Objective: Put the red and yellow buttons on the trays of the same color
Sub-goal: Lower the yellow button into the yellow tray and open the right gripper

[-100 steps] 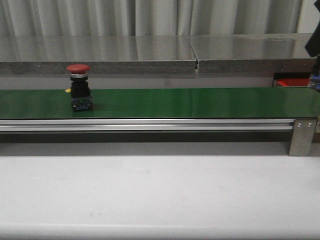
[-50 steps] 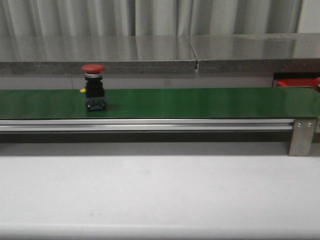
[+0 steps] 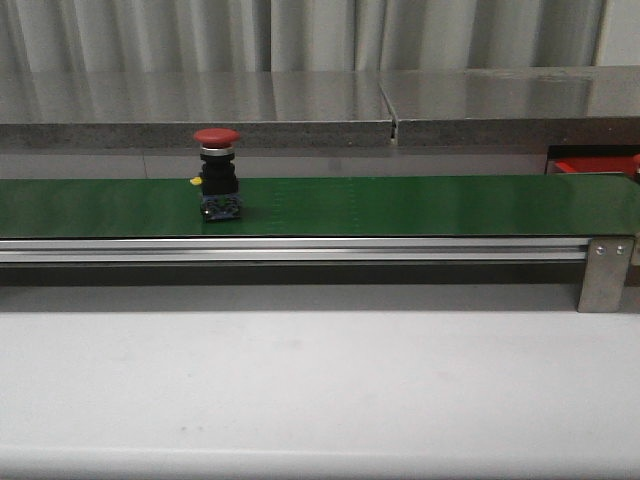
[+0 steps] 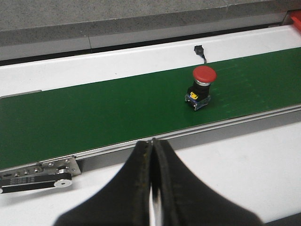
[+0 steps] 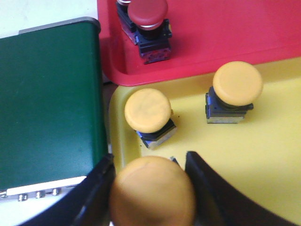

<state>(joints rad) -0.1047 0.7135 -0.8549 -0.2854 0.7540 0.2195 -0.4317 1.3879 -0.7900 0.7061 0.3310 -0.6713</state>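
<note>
On my front view a red mushroom-head pushbutton point(image 3: 217, 178) stands upright on the green conveyor belt point(image 3: 400, 205), left of its middle. My left gripper point(image 4: 153, 155) hangs over the white table point(image 4: 244, 165) on the near side of the belt, jaws pressed together on nothing. At the belt's right end, my right gripper point(image 5: 149, 188) has its fingers clamped on a yellow pushbutton point(image 5: 153, 190) over the yellow tray point(image 5: 282, 155), where two more yellow pushbuttons point(image 5: 148, 115) stand. The red tray point(image 5: 235, 37) beside it has a red button point(image 5: 146, 26).
</note>
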